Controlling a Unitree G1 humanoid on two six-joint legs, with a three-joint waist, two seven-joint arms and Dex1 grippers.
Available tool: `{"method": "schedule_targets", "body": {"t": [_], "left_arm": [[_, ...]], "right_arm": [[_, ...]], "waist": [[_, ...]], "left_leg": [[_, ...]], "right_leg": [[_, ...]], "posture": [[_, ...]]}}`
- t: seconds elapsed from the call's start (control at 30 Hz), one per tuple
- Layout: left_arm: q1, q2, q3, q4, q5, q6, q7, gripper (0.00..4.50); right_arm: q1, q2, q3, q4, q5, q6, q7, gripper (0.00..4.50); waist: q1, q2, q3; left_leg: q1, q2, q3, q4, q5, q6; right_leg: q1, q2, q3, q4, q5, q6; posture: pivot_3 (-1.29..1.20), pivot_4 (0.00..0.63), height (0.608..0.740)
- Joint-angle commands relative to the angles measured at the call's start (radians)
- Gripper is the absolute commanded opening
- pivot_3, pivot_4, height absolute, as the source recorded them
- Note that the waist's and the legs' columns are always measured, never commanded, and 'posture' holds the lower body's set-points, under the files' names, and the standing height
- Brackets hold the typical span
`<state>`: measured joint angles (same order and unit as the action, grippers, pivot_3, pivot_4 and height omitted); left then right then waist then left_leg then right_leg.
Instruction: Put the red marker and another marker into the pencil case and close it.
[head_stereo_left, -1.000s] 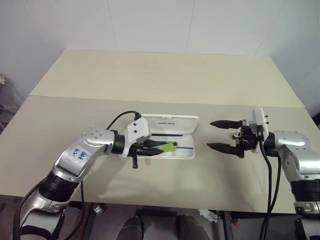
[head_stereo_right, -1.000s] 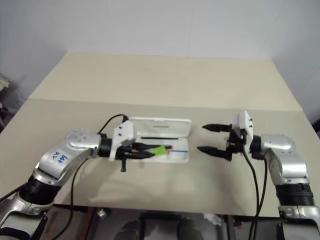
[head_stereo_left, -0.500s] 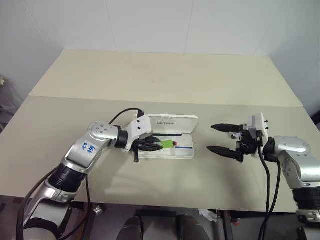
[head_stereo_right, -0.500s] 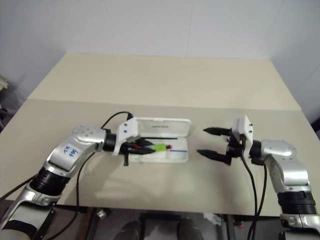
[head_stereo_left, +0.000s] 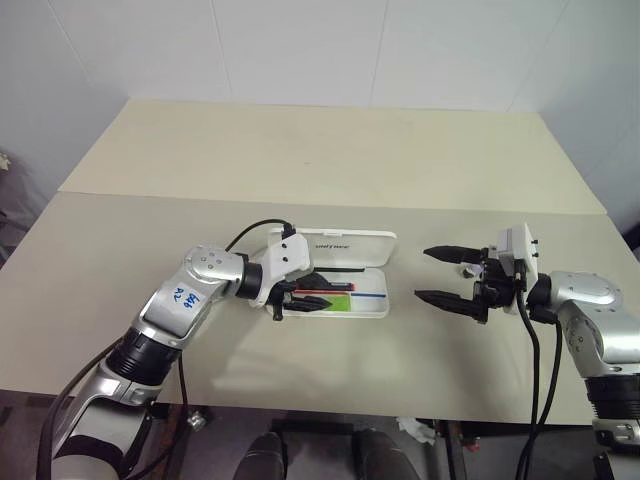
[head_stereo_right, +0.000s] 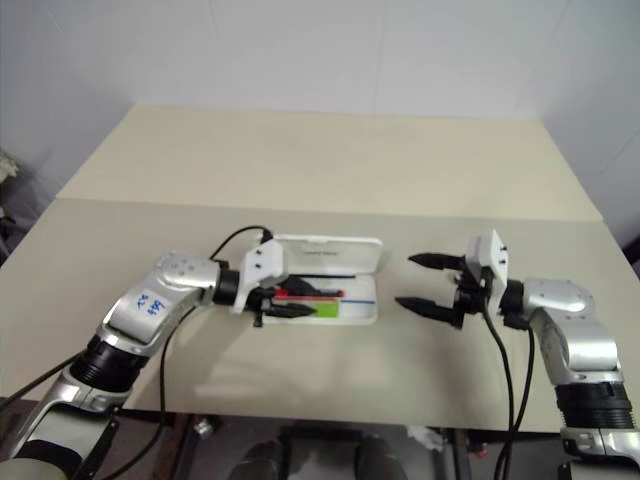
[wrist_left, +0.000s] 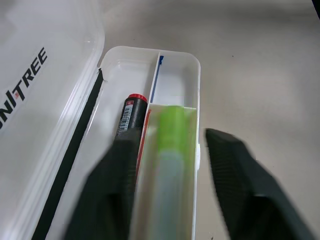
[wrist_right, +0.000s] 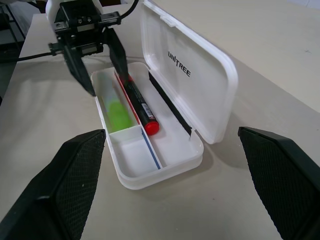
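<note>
Both markers lie inside the open pencil case, right wrist view confirms.

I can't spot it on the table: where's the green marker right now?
The green marker lies inside the open case, in its narrow compartment beside the red marker, between the left gripper's spread jaws.
</note>
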<state>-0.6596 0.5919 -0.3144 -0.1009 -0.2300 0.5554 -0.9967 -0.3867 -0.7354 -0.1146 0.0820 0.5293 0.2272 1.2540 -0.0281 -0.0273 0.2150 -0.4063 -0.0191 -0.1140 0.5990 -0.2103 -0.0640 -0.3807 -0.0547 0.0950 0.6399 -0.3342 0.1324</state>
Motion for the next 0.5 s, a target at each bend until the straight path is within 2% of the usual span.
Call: {"method": "schedule_targets", "body": {"t": [0.03,0.13,0.5], "left_arm": [[-0.02,-0.01,0.029,-0.011,-0.003,0.001,0.005,3.59],[-0.02,-0.012,0.033,-0.023,-0.006,0.009,0.008,4.48],[0.013,0.001,0.083,-0.078,-0.016,0.036,0.043,4.48]], "right_arm": [[-0.021,-0.011,-0.024,-0.026,0.01,-0.001,0.002,4.5],[-0.024,-0.012,-0.024,-0.023,0.008,-0.002,0.003,4.5],[-0.037,-0.012,-0.017,0.003,-0.011,-0.017,0.006,4.5]], "waist": [[0.0,0.0,0.0],[0.0,0.0,0.0],[0.0,0.0,0.0]], "left_leg": [[0.0,0.0,0.0,0.0,0.0,0.0],[0.0,0.0,0.0,0.0,0.0,0.0],[0.0,0.0,0.0,0.003,0.0,0.0]], "right_leg": [[0.0,0.0,0.0,0.0,0.0,0.0],[0.0,0.0,0.0,0.0,0.0,0.0],[0.0,0.0,0.0,0.003,0.0,0.0]], "posture": [[0.0,0.15,0.74],[0.0,0.15,0.74],[0.0,0.15,0.74]]}}
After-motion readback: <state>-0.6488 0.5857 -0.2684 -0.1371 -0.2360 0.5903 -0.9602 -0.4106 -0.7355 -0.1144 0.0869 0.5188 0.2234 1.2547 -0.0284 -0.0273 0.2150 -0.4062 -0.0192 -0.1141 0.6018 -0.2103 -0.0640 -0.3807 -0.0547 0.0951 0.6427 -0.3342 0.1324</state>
